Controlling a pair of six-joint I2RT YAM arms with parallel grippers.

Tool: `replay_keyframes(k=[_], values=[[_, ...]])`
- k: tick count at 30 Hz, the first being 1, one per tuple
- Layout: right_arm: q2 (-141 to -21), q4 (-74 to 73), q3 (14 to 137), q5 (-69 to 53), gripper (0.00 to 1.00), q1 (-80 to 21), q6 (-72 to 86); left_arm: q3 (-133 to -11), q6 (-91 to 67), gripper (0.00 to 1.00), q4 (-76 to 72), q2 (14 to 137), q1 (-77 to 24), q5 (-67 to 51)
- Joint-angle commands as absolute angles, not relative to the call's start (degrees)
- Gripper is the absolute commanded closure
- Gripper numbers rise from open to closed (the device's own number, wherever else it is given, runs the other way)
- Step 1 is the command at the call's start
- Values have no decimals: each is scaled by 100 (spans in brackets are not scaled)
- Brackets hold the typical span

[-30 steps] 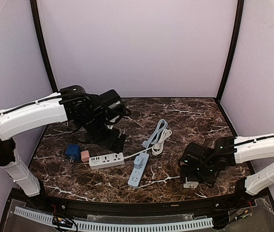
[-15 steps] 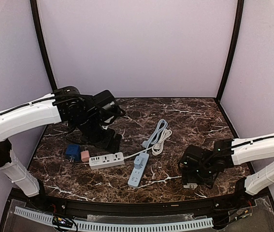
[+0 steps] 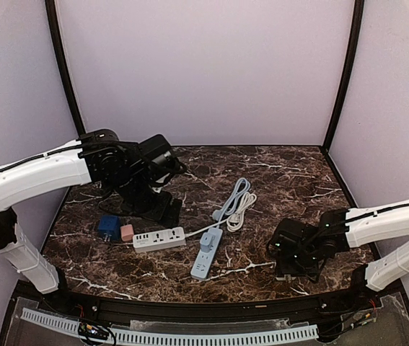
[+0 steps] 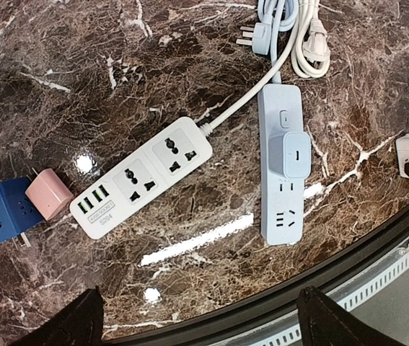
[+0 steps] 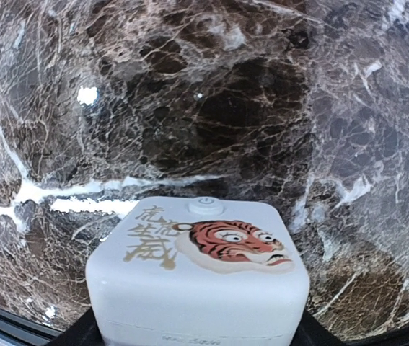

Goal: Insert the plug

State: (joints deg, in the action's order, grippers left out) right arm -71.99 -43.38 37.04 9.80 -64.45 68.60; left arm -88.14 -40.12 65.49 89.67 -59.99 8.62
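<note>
The plug (image 5: 200,267) is a white cube with a tiger face and gold characters, resting on the marble near the front right edge. My right gripper (image 5: 197,333) is down over it, a black finger pressed against each side, shut on it; from above only a white corner of the plug (image 3: 285,275) shows under the right gripper (image 3: 288,265). A white power strip (image 4: 146,176) and a light blue power strip (image 4: 283,173) lie mid-table; the blue one carries a light blue adapter (image 4: 296,153). My left gripper (image 4: 204,326) hangs open high above the table, holding nothing.
A pink cube adapter (image 4: 47,204) and a dark blue cube adapter (image 4: 2,220) lie left of the white strip. Coiled white and blue cables (image 4: 291,36) sit behind the strips. The table's black front rim (image 4: 276,303) runs in front of the strips.
The right jaws have closed in from wide open onto the white plug's sides. The left arm shifted slightly left early on, then held still.
</note>
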Motion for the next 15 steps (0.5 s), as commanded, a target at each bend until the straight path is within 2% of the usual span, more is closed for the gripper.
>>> replay_keyframes(k=[1, 6, 15], values=[[-7084, -4412, 3655, 977, 41, -6396, 6773, -8745, -4154, 6, 6558, 8769, -5977, 900], [-6775, -4502, 3723, 1072, 49, -6399, 6586, -8682, -4237, 6, 6549, 8668, -5979, 933], [-6276, -4402, 4375, 1473, 48, -6402, 5677, -9017, -4222, 5, 6826, 8584, -5937, 982]])
